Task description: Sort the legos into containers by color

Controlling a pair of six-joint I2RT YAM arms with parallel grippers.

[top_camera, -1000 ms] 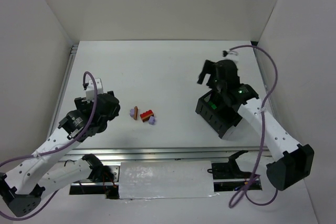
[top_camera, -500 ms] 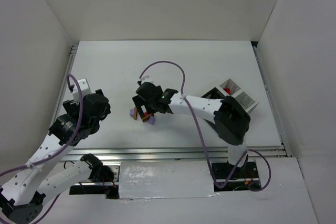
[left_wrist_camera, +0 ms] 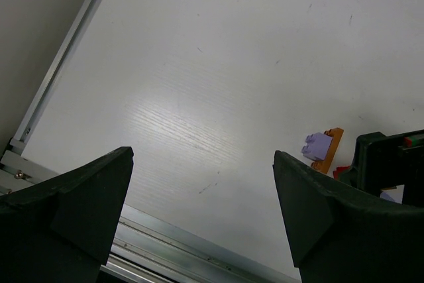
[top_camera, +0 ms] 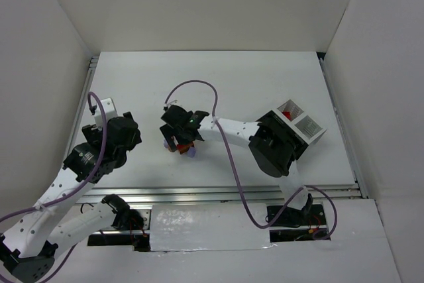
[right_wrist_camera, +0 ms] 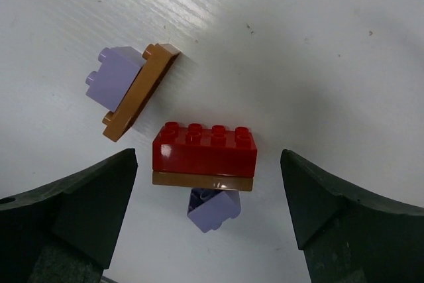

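Red lego [right_wrist_camera: 205,150]: lies on the white surface [right_wrist_camera: 318,44] at the centre of the right wrist view, studs showing.
Long axis: runs left to right across that frame, one short end toward each finger.
Right fingers [right_wrist_camera: 73,210]: spread wide and holding nothing. One is at the lower left and one at the lower right, with the red lego in the gap between them.
Brown-orange plate [right_wrist_camera: 202,181]: thin, touching the red lego's lower edge.
Lavender legos: one [right_wrist_camera: 213,209] is just below that plate. Another [right_wrist_camera: 111,76] at the upper left is pressed against a second brown-orange plate [right_wrist_camera: 140,91].
Nearer arm: the right, which reaches over the pile at the middle of the top view.
Left fingers [left_wrist_camera: 66,210]: spread and empty, well apart from the pile, which sits at the right edge of the left wrist view.
Containers [top_camera: 311,126]: right of centre in the top view, well apart from the pile and partly hidden by the right arm.
Contents: a red piece [top_camera: 287,115] lies in one white-walled cell. I cannot tell what the other cells hold.
Likely next move: the right fingers press in on the red lego's short ends.
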